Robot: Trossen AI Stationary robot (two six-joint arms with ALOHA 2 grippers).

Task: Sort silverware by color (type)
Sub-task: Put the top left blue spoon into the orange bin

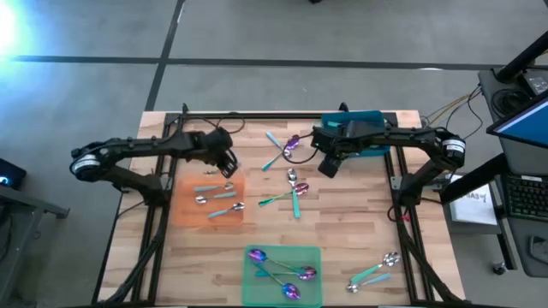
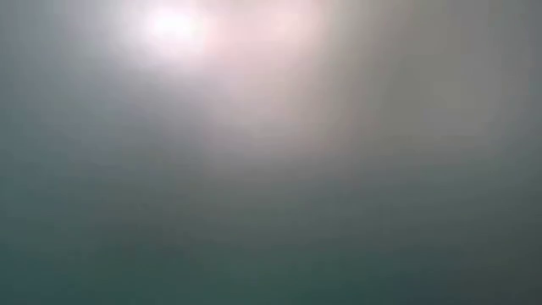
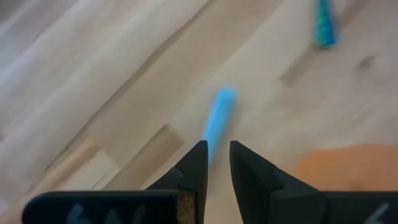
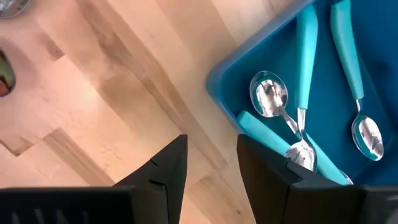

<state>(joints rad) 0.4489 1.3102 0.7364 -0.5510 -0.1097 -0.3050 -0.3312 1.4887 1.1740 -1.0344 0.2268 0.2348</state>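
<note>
The silverware lies scattered over the table in small groups. On the orange mat (image 1: 208, 204) at the left rest three silver-headed spoons (image 1: 216, 198) with pale handles, lying roughly crosswise. On the green mat (image 1: 282, 275) at the near edge lie several purple iridescent-headed spoons (image 1: 282, 267), handles crossing. Around the middle of the table, a loose cluster (image 1: 293, 184) mixes purple and silver heads with teal handles, some overlapping. Farther back, a pale blue-handled piece (image 1: 275, 141) lies diagonally beside a purple head (image 1: 292, 145). Near the right corner lie two silver-headed spoons (image 1: 377, 271), side by side. In the teal bin (image 4: 219, 81) at the far side, silver spoons (image 4: 273, 99) with teal handles lie piled, bowls up.
</note>
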